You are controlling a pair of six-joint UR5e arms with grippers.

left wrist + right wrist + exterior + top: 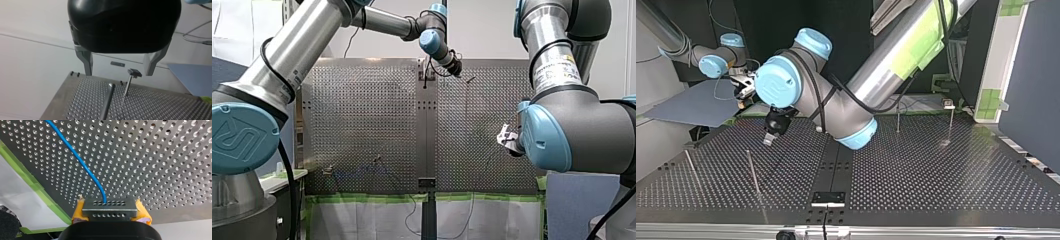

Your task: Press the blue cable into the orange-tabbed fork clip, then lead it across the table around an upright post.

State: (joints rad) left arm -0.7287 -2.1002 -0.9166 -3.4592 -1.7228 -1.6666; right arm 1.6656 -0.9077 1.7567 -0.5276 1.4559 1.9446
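Note:
In the right wrist view my right gripper [109, 206], with yellow pads, is shut on a metal block on the blue cable [80, 160], which runs ahead over the perforated table [162, 165]. My right gripper [508, 140] hangs over the front view's right half. The orange-tabbed fork clip [328, 170] stands near the table's front left edge, and a faint blue line of cable [362, 173] lies beside it. My left gripper [118, 72], black with metal fingers [86, 62], is open and holds nothing. A capped post [130, 83] and a plain rod [107, 102] stand ahead of it. It hovers at the far middle [457, 70].
Thin upright posts [753, 172] [692, 170] lean at the top view's left. Two more [897, 117] [950, 117] stand at its right. A black centre strip [427, 145] divides the table. Green tape [362, 198] lines the near edge in the front view.

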